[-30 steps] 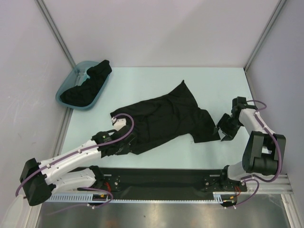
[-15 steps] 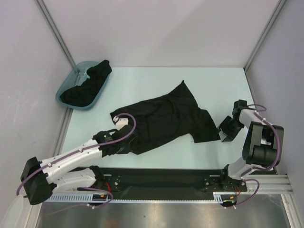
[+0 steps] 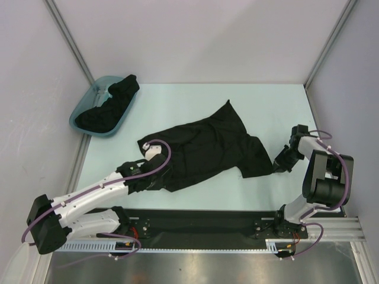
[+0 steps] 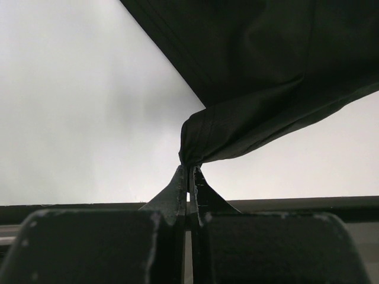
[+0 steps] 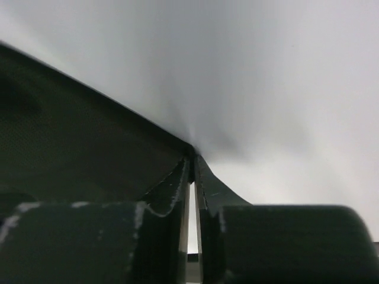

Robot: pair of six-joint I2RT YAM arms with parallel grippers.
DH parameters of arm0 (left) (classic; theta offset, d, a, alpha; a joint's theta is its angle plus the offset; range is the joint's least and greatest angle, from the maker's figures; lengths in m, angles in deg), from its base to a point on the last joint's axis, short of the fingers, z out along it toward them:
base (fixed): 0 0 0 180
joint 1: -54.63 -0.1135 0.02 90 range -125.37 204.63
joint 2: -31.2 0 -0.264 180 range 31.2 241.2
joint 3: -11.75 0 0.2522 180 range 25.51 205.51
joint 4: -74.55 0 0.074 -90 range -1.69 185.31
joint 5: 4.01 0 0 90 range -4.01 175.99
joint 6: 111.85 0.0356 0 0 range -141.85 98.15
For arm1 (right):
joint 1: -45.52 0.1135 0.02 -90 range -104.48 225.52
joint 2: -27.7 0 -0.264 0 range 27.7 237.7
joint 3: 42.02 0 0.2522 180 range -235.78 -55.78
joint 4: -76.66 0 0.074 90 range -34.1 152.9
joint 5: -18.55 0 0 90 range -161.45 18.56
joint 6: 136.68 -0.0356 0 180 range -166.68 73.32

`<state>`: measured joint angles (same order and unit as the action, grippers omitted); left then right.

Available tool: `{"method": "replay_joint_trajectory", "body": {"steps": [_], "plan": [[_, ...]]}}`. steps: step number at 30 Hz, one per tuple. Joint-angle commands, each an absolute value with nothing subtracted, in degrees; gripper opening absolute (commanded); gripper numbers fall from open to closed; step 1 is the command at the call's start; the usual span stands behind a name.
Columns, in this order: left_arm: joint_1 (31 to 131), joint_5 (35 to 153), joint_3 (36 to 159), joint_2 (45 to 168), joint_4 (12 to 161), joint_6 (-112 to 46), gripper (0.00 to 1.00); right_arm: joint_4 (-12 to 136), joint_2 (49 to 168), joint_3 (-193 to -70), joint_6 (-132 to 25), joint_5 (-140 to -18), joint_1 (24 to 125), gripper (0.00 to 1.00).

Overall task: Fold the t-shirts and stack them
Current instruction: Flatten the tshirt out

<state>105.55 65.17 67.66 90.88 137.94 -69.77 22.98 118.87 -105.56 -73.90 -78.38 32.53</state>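
Black cloth is bunched tight between the closed fingers of the left claw (image 4: 189,168), a gathered corner of hem pinched right at the tips. The right claw (image 5: 190,158) has its fingers drawn together on the opposite corner, where the cloth's edge runs into the tips and only a sliver of light shows between them. Outward from those two grips lies the t-shirt (image 3: 207,148), spread crooked across the middle of the pale table (image 3: 177,97), with one sleeve pointing to the far side and its near-left part rucked up beside the left arm. At the far left, well apart, the teal tub (image 3: 79,118) holds a heap of black cloth (image 3: 112,103). To my eye the step in hand is straightening the shirt before any fold. To do it well, both corners should rise together, high enough for the shirt to hang clear of the table. They should then draw apart, left and right, until the hem runs straight. The right pinch looks thin and sits at the very edge, so I would pull evenly and gently, since a hard tug could slip it free.
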Motion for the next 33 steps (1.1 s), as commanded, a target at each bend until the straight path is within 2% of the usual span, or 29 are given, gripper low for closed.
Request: {"method": "replay_joint_trajectory", "body": {"steps": [1, 3, 6, 13, 25, 33], "plan": [[104.91, 64.19, 70.51, 89.64, 138.05, -68.69, 0.00, 27.30, 120.42, -103.85, -73.49, -76.28, 32.51, 0.06], [104.91, 63.84, 71.56, 89.12, 139.02, -68.43, 0.00, 26.61, 119.37, -104.64, -73.31, -76.02, 32.86, 0.00], [104.91, 63.05, 74.29, 87.63, 140.86, -67.11, 0.00, 22.58, 115.78, -108.50, -72.96, -74.53, 34.35, 0.00], [104.12, 56.99, 85.69, 85.07, 146.23, -62.82, 0.00, 11.58, 106.11, -126.95, -72.78, -69.70, 36.20, 0.00], [102.80, 42.85, 110.56, 88.85, 147.55, -45.25, 0.00, -1.60, 104.77, -174.84, -72.26, -66.35, 32.87, 0.00], [102.62, 39.15, 118.85, 87.97, 143.95, -43.56, 0.00, 2.34, 102.58, -190.24, -69.53, -69.77, 32.69, 0.00]]}}
